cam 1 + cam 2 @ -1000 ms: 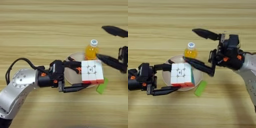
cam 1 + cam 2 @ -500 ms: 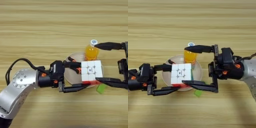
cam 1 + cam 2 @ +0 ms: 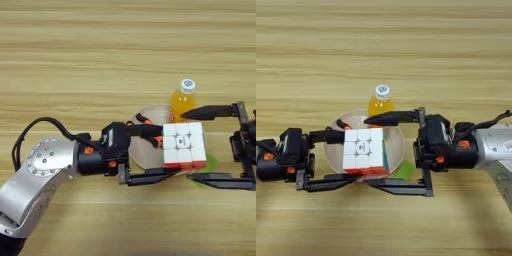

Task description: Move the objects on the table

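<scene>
The left gripper held the puzzle cube between its two fingers, just above a pale bowl on the table. The right gripper was wide open, one finger on each side of the cube. It should close gently and squarely, and miss the juice bottle standing just behind the bowl.

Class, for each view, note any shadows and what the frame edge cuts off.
Left eye view: right arm cut off at the edge; soft shadow on the table under the left pincer. Right eye view: left arm cropped.
</scene>
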`<state>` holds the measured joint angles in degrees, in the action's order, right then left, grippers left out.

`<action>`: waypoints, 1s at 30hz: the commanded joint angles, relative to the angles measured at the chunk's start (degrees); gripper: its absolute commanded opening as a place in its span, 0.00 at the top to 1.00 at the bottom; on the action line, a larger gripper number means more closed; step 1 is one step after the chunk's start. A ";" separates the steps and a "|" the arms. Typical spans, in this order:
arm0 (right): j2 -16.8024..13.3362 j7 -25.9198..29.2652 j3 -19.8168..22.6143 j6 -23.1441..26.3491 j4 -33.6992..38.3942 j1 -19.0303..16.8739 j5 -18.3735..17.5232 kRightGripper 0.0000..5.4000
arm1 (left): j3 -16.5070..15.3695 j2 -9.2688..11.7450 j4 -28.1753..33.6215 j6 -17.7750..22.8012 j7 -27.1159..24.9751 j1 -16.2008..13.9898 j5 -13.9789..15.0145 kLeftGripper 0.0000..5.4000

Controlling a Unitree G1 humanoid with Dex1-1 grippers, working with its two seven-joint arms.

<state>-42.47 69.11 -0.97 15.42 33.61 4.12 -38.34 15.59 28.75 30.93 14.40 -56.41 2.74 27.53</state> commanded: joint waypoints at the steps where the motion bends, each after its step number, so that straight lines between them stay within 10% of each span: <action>1: -0.61 0.42 -0.84 -1.29 -0.57 -0.03 1.97 0.19 | -0.02 0.24 -0.03 -0.88 -0.16 0.34 -0.22 0.39; 10: -0.59 0.66 -0.63 -2.15 -1.18 -0.35 2.40 0.37 | 0.46 -0.01 -0.44 -1.35 0.14 0.27 -0.98 0.39; 30: -0.50 0.52 -0.24 -3.08 -1.66 -0.55 2.20 0.38 | 0.92 0.02 -1.23 -2.65 0.28 -0.04 -1.83 0.39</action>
<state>-42.48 69.50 -1.79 12.88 32.07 3.71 -36.32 16.41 28.75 30.14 12.70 -56.63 2.72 26.79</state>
